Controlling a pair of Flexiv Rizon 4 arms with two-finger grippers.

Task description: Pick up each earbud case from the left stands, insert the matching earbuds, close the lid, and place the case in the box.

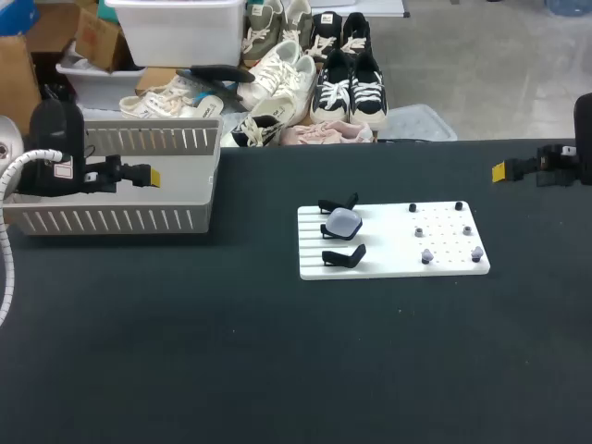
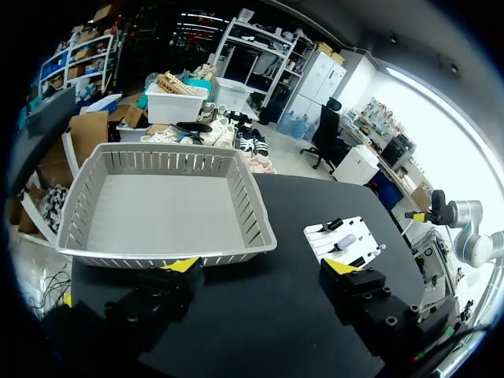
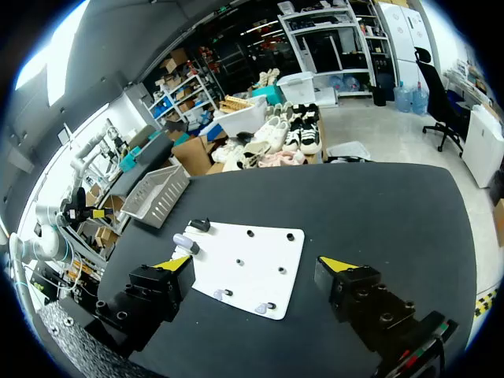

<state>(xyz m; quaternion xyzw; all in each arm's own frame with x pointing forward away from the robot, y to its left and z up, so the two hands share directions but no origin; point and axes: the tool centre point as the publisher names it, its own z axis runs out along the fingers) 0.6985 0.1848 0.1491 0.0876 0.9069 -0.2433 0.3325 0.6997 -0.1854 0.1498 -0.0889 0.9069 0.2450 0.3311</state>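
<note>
Right now nothing is held: the left gripper [image 2: 261, 267] is kept wide open by the grey box [image 1: 120, 220], and the right gripper [image 3: 257, 263] is kept wide open too, well apart from the white board [image 1: 388, 264]. Only one earbud case [image 1: 343, 222] can be seen, set on the middle of three black stands [image 1: 340, 256], with the small earbuds [image 1: 425, 256] set on pegs nearby. The smooth round case could be squeezed out and dropped, or the tiny earbuds knocked away, if they are grabbed off-centre.
</note>
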